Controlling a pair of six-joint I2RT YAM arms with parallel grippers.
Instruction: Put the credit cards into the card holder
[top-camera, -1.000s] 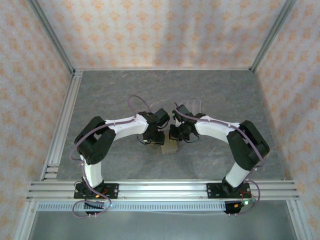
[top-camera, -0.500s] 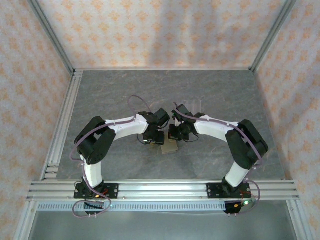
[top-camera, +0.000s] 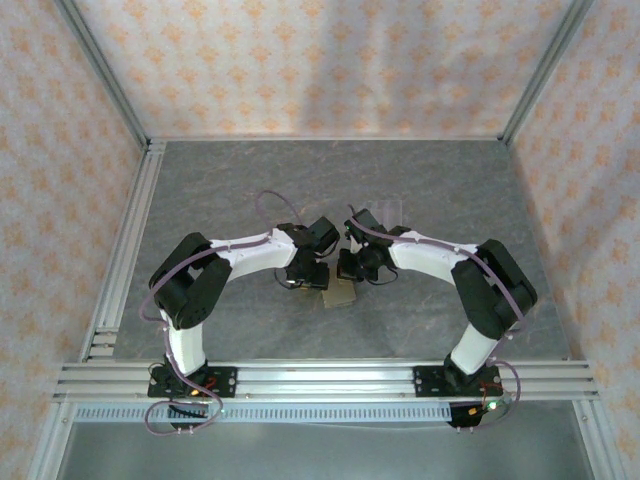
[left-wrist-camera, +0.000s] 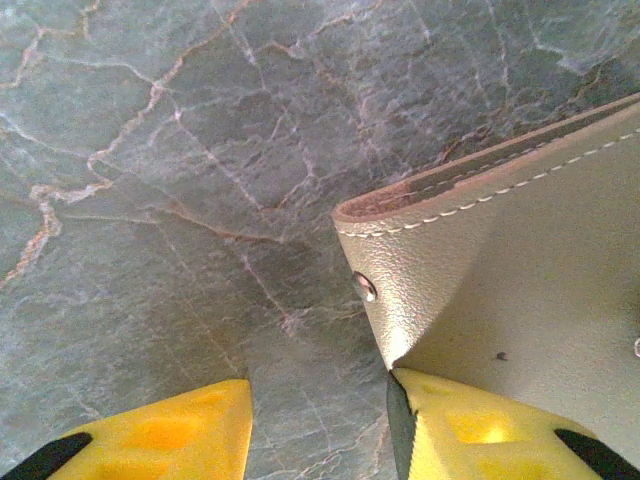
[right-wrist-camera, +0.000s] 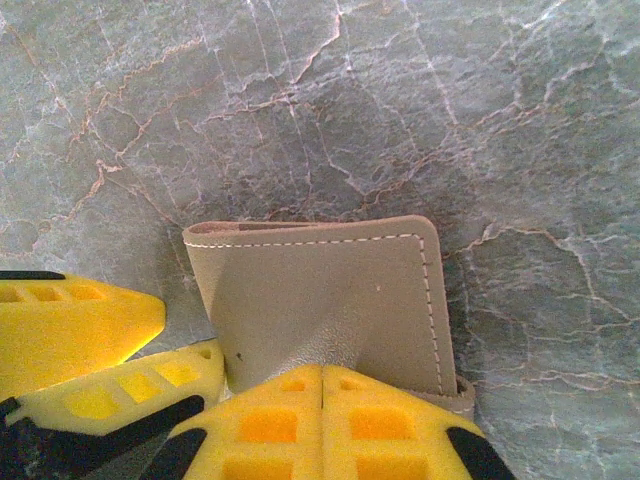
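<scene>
Card holder (right-wrist-camera: 320, 290) unmoved on counter (right-wrist-camera: 480, 120) this past second; right pincer (right-wrist-camera: 320, 378) stays clenched on its cover, left pincer (left-wrist-camera: 320, 400) released alongside. Opening not progressing.

Both arms (top-camera: 245, 252) were white with black joints (top-camera: 190, 290), 1 mauve cable (top-camera: 262, 200) looping behind each pincer (right-wrist-camera: 322, 385). Yellow fingers (right-wrist-camera: 270, 420) had square recesses, black toward their bases.

Showing a grained, matt, leather-like skin on the card holder (right-wrist-camera: 330, 290), with pale thread stitching along its edges. Glinting there, a small shiny metal rivet (left-wrist-camera: 366, 287). Looking smooth, veined and stone-like with a dull sheen: the table (left-wrist-camera: 150, 150). Looking like matt moulded plastic: the yellow finger pads (right-wrist-camera: 290, 410).
</scene>
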